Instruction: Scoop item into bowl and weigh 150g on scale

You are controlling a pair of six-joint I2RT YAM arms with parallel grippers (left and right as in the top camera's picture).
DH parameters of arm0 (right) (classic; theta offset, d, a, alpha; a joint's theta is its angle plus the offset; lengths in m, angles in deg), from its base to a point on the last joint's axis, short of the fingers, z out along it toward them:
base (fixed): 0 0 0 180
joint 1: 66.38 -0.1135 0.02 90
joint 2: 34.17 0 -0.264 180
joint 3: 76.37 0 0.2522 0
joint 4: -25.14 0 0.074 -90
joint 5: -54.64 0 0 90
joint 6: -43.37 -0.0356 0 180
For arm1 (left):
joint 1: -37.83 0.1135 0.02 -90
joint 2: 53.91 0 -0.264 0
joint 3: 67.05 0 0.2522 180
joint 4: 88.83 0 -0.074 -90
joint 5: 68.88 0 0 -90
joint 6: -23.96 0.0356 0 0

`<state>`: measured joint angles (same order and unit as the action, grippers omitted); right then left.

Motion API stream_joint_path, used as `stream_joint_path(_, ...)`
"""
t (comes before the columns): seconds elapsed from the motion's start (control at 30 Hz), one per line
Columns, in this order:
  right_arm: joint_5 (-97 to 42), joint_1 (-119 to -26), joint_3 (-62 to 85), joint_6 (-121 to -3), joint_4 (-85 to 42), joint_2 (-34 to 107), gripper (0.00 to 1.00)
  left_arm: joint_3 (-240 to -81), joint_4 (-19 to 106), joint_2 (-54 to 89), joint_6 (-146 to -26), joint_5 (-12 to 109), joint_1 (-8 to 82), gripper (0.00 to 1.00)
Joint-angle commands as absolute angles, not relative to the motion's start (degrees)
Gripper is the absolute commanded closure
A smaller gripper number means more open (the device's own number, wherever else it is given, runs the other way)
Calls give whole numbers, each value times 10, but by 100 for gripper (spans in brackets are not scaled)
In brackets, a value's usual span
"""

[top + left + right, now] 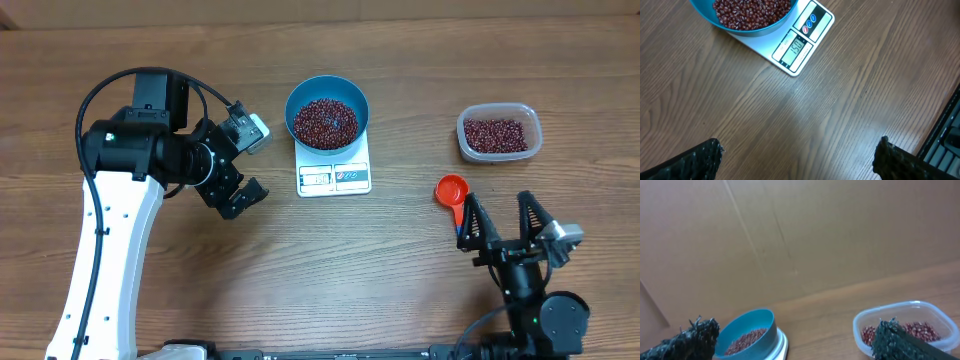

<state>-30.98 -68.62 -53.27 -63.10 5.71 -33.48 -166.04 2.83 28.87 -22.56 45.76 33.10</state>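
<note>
left gripper [248,162] hangs just left of the scale [335,178], jaws wide apart, nothing between them. right gripper [498,215] is raised at the near right edge, spread just as wide and empty too, with the red scoop [452,190] lying on the tabletop [330,270] just beside one of its fingers. now the bowl [292,108]: blue, squarely on the scale, carrying a good heap of beans [326,122]. from the left wrist view the display [796,48] appears to read 150, though the digits are small. that looks like target weight, so by my read the scooping is done and we're at the final check. more beans sit in the clear tub [465,140] off to the right, well apart from the bowl. next move calls for restraint: keep both arms off scale and bowl so the reading doesn't jump, and only a tiny top-up if the number proves off.
</note>
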Motion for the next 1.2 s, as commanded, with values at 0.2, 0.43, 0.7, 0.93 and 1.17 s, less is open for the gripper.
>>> stream_joint_path(0.2,-333,-685,-622,-629,131,-340,0,-1671,29,282,-230,460,333,0)
stream_joint_path(0.43,-358,-686,-621,-629,80,-340,0,-1671,29,282,-230,460,333,0)
stream_joint_path(0.7,-357,-686,-621,-612,65,-340,0,-1671,29,282,-230,460,333,0)
stream_joint_path(0.93,-357,-686,-621,-612,65,-340,0,-1671,29,282,-230,460,333,0)
stream_joint_path(1.17,-357,-686,-621,-612,65,-340,0,-1671,29,282,-230,460,333,0)
